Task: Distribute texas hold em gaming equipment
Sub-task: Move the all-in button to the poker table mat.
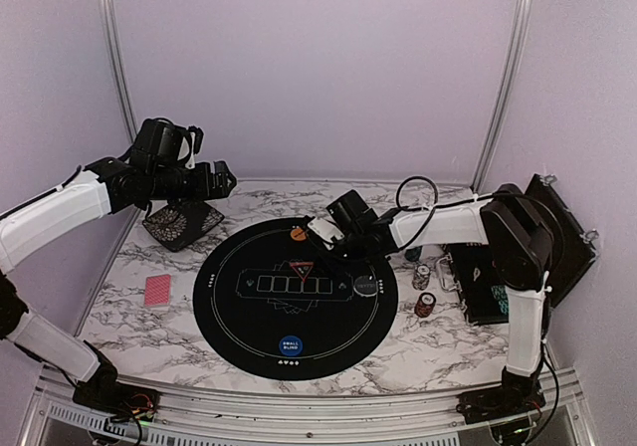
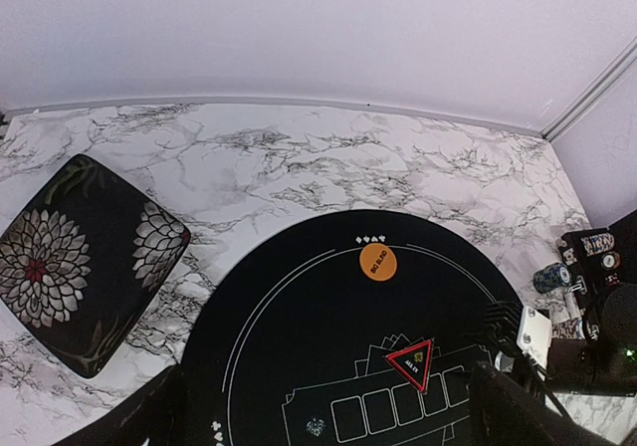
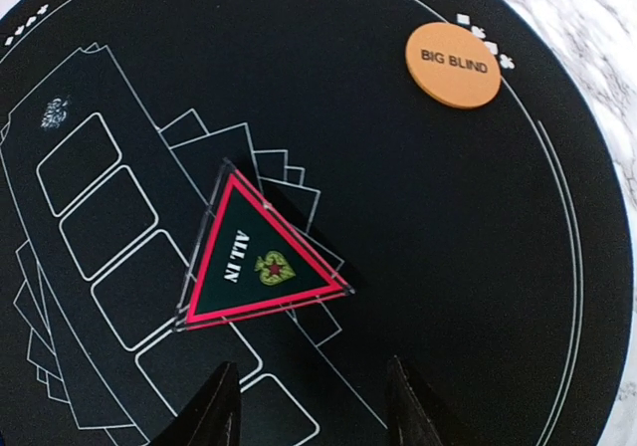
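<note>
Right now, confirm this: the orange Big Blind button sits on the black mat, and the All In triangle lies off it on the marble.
One part is wrong: the All In triangle lies on the black mat too, as the right wrist view shows. The orange Big Blind button does sit on the mat.

Table was white marble with grey-black veining. Mat was black and carried thin white rings and card outlines. Orange button bore black "BIG BLIND" lettering. Triangular marker had a black face, a red border, and white "ALL IN" text and a yellow-green spade. Blue button had white lettering. Third button read dark grey. Card deck showed a red back. Square pad was black with white-grey flowers, one red-centred. Teal chip stack showed pale edge stripes.
</note>
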Robot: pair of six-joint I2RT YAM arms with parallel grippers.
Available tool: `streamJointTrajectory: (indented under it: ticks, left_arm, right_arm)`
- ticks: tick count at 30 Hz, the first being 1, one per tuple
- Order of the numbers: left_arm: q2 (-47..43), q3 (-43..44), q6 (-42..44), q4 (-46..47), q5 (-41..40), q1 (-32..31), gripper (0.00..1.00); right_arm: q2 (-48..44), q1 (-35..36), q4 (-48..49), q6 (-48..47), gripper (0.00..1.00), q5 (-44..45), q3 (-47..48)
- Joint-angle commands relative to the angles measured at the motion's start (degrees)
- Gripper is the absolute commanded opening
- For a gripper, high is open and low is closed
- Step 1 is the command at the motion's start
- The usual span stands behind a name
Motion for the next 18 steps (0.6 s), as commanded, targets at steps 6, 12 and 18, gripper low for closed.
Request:
streamJointTrajectory:
  ticks: [6,12,18]
  left_arm:
    - [-1.3,0.3,0.0,-1.1,-0.2,0.3,0.99]
    - [-1.4,0.2,0.4,-1.1,-0.6,0.2,0.99]
    - [-1.4,0.3,0.4,-1.1,-0.5,0.2,0.99]
  right_arm:
    - [3.9,2.7,2.1,-0.2,0.46,-1.9,2.1]
    - [4.3,2.6,2.7,0.3,0.45,-1.6,2.3]
    - [6.6,2.6,3.4,-0.9,0.40,-2.6,3.8]
